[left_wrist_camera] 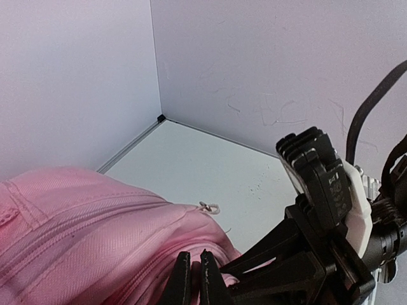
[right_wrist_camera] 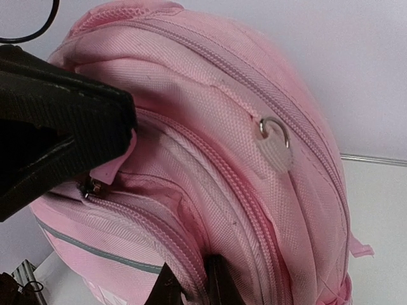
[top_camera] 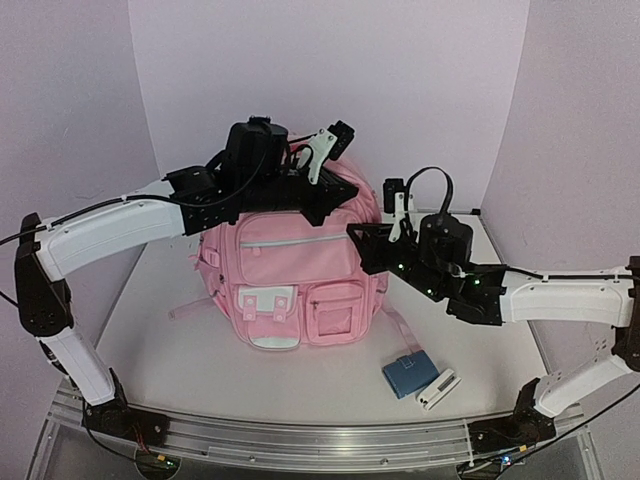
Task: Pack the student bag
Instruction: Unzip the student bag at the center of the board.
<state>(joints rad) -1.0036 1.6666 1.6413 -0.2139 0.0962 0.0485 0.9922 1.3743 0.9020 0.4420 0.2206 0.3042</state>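
Student bag [top_camera: 300, 262], pink, standing upright mid-table toward the far wall, table [top_camera: 180, 370] white, left gripper [left_wrist_camera: 196, 279] with fingers together pinching fabric at the bag's top, right gripper [right_wrist_camera: 191, 286] nipped onto a zip seam on its right side.

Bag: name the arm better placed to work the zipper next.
Right, probably: the right tool sits at the bag's zipper, while the left tool is shut, pinching fabric at the top.

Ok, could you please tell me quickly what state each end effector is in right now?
Left end effector: closed, pinching fabric at the top of the backpack.
Right end effector: narrow around a backpack seam; grip cannot be told.
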